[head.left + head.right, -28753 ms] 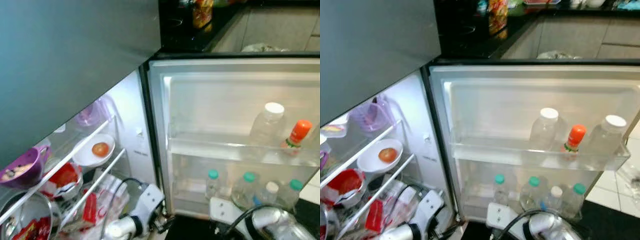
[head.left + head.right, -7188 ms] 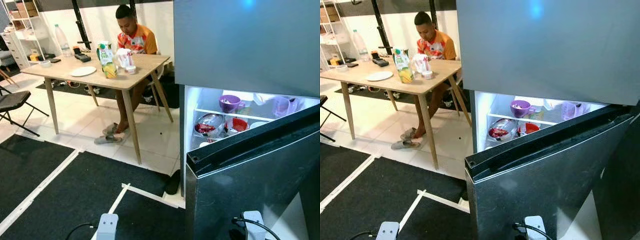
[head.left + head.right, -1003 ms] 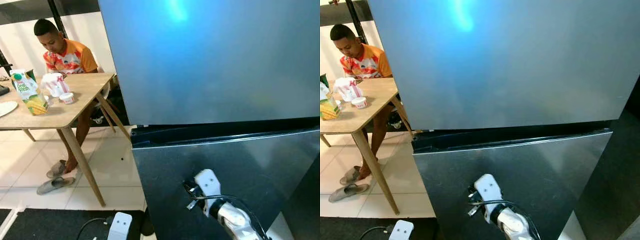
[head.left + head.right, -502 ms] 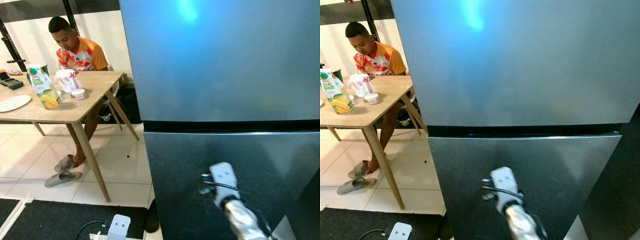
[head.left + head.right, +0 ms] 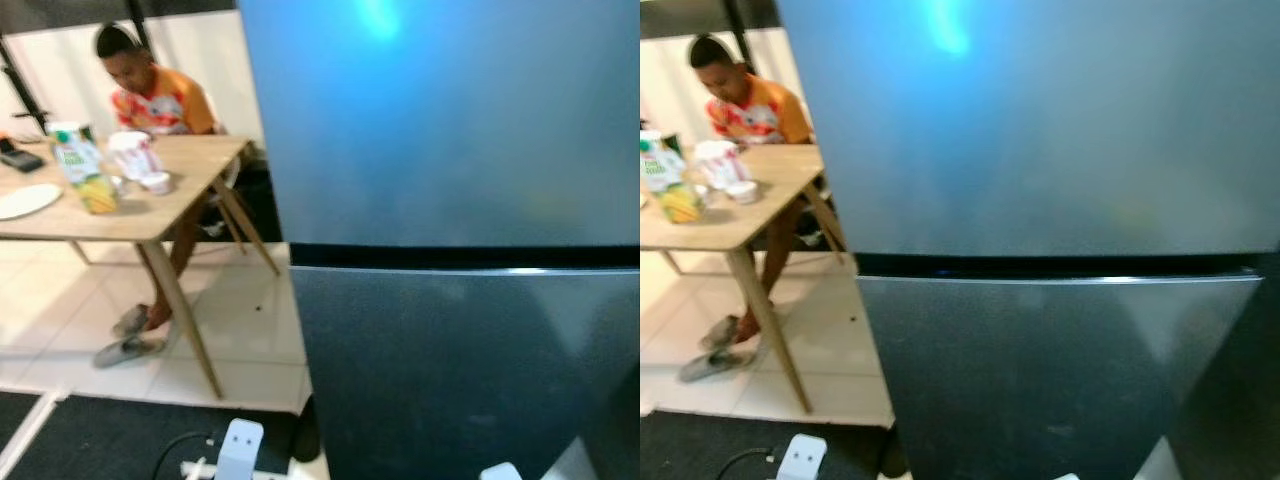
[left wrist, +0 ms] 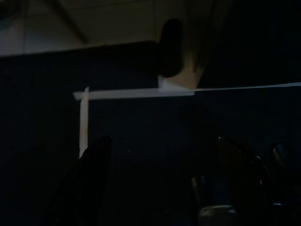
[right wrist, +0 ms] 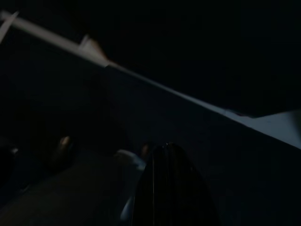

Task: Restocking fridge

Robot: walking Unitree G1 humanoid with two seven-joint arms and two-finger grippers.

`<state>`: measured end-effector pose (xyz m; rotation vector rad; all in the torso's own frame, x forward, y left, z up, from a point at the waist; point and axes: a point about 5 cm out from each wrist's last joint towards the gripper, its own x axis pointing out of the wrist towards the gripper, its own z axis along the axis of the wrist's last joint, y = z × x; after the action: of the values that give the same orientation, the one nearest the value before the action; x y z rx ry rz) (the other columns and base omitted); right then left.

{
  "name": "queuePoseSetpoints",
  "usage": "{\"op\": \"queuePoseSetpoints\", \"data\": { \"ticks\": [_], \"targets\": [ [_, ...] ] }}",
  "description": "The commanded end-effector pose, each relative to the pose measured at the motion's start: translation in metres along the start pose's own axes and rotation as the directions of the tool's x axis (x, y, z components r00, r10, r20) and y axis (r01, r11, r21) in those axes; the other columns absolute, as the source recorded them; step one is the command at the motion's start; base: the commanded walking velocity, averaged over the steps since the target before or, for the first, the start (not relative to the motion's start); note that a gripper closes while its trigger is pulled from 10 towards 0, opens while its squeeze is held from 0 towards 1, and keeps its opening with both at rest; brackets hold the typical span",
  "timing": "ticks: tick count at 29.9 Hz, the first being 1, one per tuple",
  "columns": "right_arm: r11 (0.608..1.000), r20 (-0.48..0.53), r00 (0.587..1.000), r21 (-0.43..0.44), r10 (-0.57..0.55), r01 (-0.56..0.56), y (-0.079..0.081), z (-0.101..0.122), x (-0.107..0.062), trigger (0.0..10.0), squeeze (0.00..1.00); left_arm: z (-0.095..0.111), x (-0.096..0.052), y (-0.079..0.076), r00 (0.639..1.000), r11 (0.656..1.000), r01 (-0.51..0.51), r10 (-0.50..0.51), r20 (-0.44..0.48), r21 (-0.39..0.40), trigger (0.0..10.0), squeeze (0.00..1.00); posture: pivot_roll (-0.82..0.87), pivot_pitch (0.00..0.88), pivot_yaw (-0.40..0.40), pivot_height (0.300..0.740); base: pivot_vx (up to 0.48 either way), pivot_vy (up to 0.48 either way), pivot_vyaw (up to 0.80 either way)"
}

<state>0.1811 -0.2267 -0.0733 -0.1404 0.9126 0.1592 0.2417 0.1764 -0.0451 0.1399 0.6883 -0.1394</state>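
Both grey steel fridge doors (image 5: 460,350) now sit shut and your right gripper (image 7: 171,188), jaws together, has dropped away; left gripper (image 6: 160,188) hangs open, so restocking looks finished

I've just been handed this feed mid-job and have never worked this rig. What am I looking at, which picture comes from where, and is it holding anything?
This is a walking humanoid robot with two arms, each ending in two long black fingers. The two bright pictures come from a stereo camera on its head, looking forward and down. They show one scene: a tall grey fridge close in front, with both its upper and lower doors shut. On the robot's left stands a wooden table with a person sitting behind it. On the table are a juice carton, a white plate and a small tub. The two dark pictures come from cameras on the wrists. The left gripper has its fingers spread with nothing between them, above dark floor with white tape. The right gripper appears closed and empty.
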Motion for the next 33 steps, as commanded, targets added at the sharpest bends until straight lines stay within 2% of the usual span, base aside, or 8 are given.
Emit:
{"op": "queuePoseSetpoints", "data": {
  "ticks": [1, 8, 13, 18, 28, 33],
  "targets": [
    [1.000, -0.007, 1.000, 0.013, 0.018, -0.017, 0.002, -0.005, -0.001, 10.0, 0.00, -0.003, -0.002, 0.004, 1.000, 1.000, -0.024, 0.024, 0.006, 0.011, 10.0, 0.00, -0.11, 0.126, 0.086, 0.740, 0.000, 0.000, 0.80],
    [0.999, 0.042, 0.998, -0.014, 0.044, -0.044, 0.007, 0.003, 0.001, 10.0, 0.00, 0.001, -0.001, 0.008, 0.999, 0.999, -0.034, 0.034, 0.025, 0.012, 10.0, 0.00, -0.11, 0.124, 0.091, 0.740, 0.000, 0.000, 0.80],
    [0.998, 0.117, 0.992, -0.036, 0.050, -0.046, 0.011, 0.021, 0.004, 10.0, 0.00, 0.006, 0.001, 0.004, 1.000, 1.000, 0.001, -0.001, 0.025, -0.009, 10.0, 0.00, -0.11, 0.123, 0.087, 0.740, 0.000, 0.000, 0.80],
    [0.998, 0.151, 0.987, -0.014, 0.060, -0.059, 0.015, 0.031, 0.007, 10.0, 0.00, 0.008, 0.002, 0.000, 1.000, 0.999, 0.020, -0.019, 0.022, -0.031, 10.0, 0.00, -0.11, 0.110, 0.087, 0.740, 0.000, 0.000, 0.80],
    [0.998, 0.165, 0.984, -0.018, 0.070, -0.068, 0.017, 0.034, 0.007, 10.0, 0.00, 0.008, 0.003, -0.001, 0.999, 0.999, 0.033, -0.033, 0.014, -0.027, 10.0, 0.00, -0.11, 0.093, 0.089, 0.740, 0.000, 0.000, 0.80],
    [0.998, 0.179, 0.982, 0.015, 0.055, -0.059, 0.015, 0.035, 0.007, 10.0, 0.00, 0.007, 0.003, -0.001, 0.999, 0.999, 0.036, -0.036, 0.007, -0.034, 10.0, 0.00, -0.11, 0.089, 0.089, 0.740, 0.000, 0.000, 0.80]
  ]
}}
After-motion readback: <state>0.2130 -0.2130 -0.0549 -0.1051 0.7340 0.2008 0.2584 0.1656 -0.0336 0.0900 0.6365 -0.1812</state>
